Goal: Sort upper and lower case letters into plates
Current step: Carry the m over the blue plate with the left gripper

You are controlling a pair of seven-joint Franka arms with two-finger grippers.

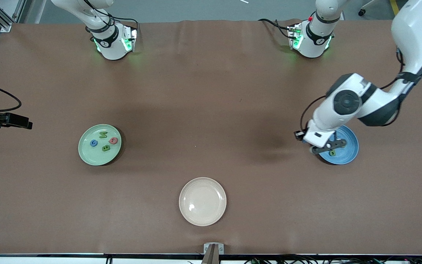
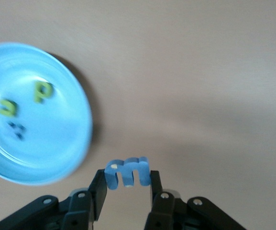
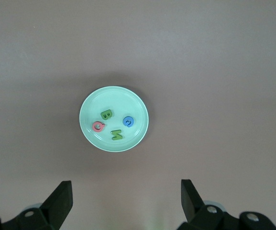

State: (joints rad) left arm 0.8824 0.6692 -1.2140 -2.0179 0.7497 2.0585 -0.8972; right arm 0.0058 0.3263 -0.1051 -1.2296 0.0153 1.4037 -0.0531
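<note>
My left gripper (image 2: 127, 181) is shut on a blue letter m (image 2: 127, 171) and hangs over the table at the rim of the blue plate (image 2: 56, 158), on the side toward the right arm's end. In that plate lie a green p (image 2: 43, 91), a green n (image 2: 7, 108) and a blue t (image 2: 16, 129). The pale green plate (image 1: 86, 154) holds a blue G (image 1: 93, 143), a green M (image 1: 103, 134), a red Q (image 1: 113, 140) and a green B (image 1: 105, 148). My right gripper (image 3: 126, 189) waits open and empty, high above the table beside the pale green plate (image 3: 92, 139).
A cream-white plate (image 1: 202, 216) with nothing in it sits near the front camera's edge of the table, midway between the two coloured plates. The left arm's wrist (image 1: 365, 101) hangs over the blue plate (image 1: 350, 154).
</note>
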